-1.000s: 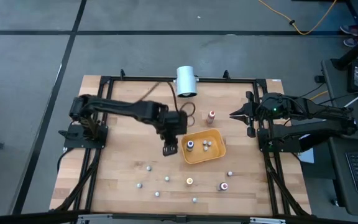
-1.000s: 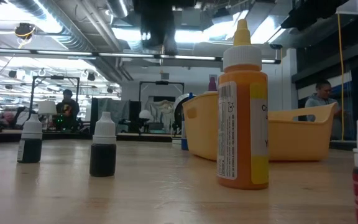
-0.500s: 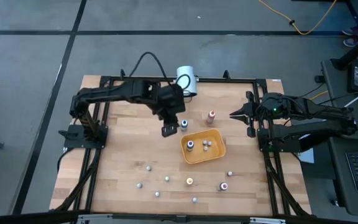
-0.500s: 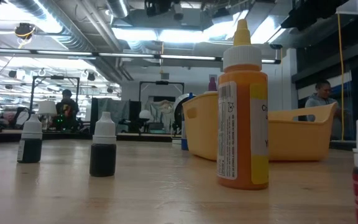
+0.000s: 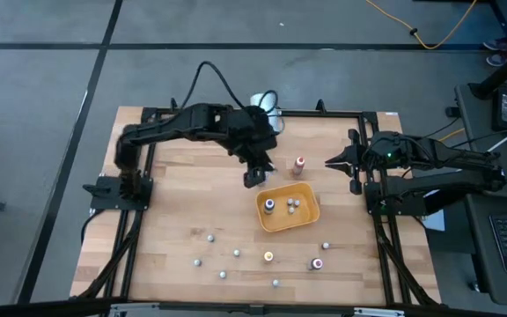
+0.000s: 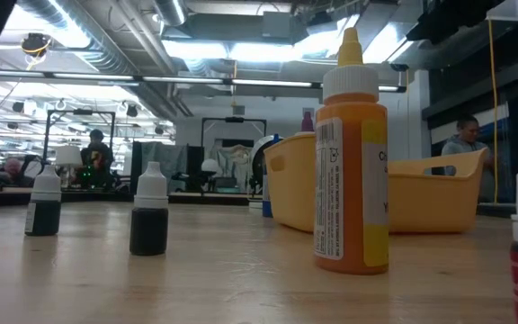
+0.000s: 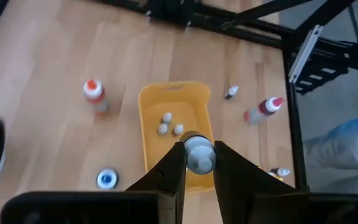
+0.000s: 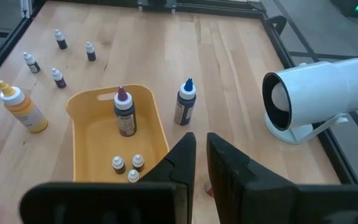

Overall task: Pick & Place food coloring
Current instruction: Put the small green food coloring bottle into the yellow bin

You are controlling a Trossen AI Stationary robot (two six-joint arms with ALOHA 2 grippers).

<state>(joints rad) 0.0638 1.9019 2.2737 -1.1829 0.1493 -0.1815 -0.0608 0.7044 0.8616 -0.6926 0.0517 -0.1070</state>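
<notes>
Overhead, the left gripper (image 5: pixel 253 176) hangs above the pale wooden-slat counter (image 5: pixel 174 202), just behind the back-left corner of the orange-yellow rectangular plastic tray (image 5: pixel 306 217), beside a dark-bodied bottle with a blue pointed cap (image 8: pixel 185 101). Its two dark fingers (image 7: pixel 168 175) are closed narrowly upon a tiny dropper bottle with a pale white-grey cap (image 7: pixel 198 154), which the left wrist view shows pinched between them over the tray's near end. Inside the tray lie three small white-capped dropper bottles (image 8: pixel 128 167) clustered together, and a larger dark bottle with a purple pointed cap (image 8: pixel 124 112) stands upright. A red-capped bottle (image 5: pixel 298 165) stands on the counter behind the tray, apart from it. Further tiny dropper bottles of food coloring (image 5: pixel 210 236) are scattered, well apart, over the front part of the counter, along with an orange-bodied squeeze bottle with a white collar and yellow nozzle (image 6: pixel 352 153) and a red-bodied bottle (image 5: pixel 317 263). A big white lamp stands on its base at the counter's back edge. The right gripper (image 5: pixel 334 162) waits at the right side of the counter, fingers (image 8: pixel 180 160) drawn close together with only a slim gap, holding nothing. In the low view, people show far off in the room beyond.
</notes>
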